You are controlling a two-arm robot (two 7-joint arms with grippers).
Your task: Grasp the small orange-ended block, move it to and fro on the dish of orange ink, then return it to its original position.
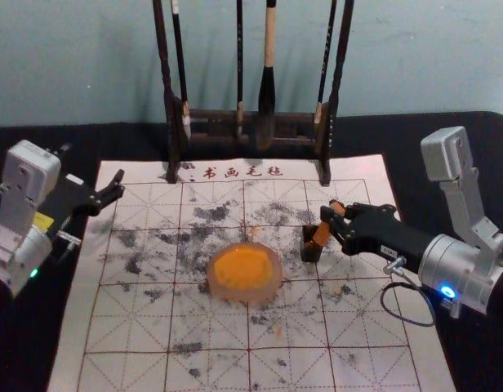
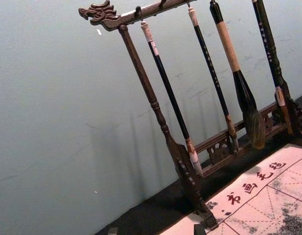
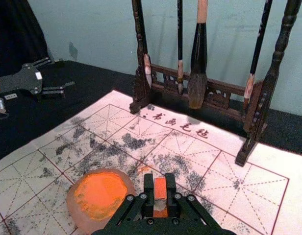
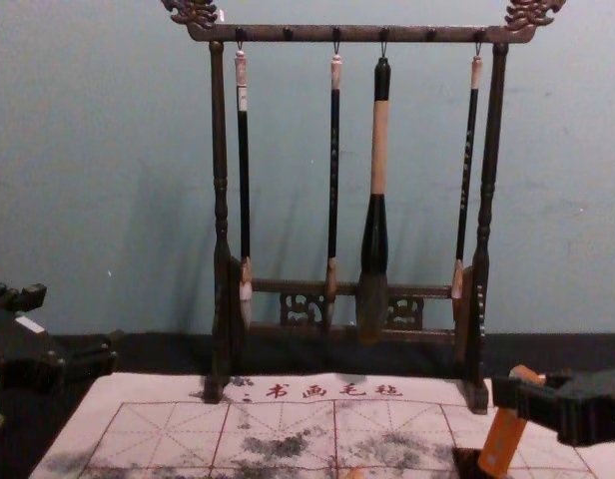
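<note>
Orange block (image 1: 322, 234), slender and tilted, right of centre, gripped by the right claw (image 1: 334, 220); lower end at a small dark holder (image 1: 310, 254). Left claw (image 1: 92, 163): idle, open, left of frame. Mat (image 1: 362, 169) lettered 书画毛毡 in red.

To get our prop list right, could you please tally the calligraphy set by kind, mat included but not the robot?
Hanging brushes: 4
Wooden rack: 1
Dish of orange ink: 1
Orange-ended block: 1
Small dark box: 1
Writing mat: 1
Total: 9
</note>
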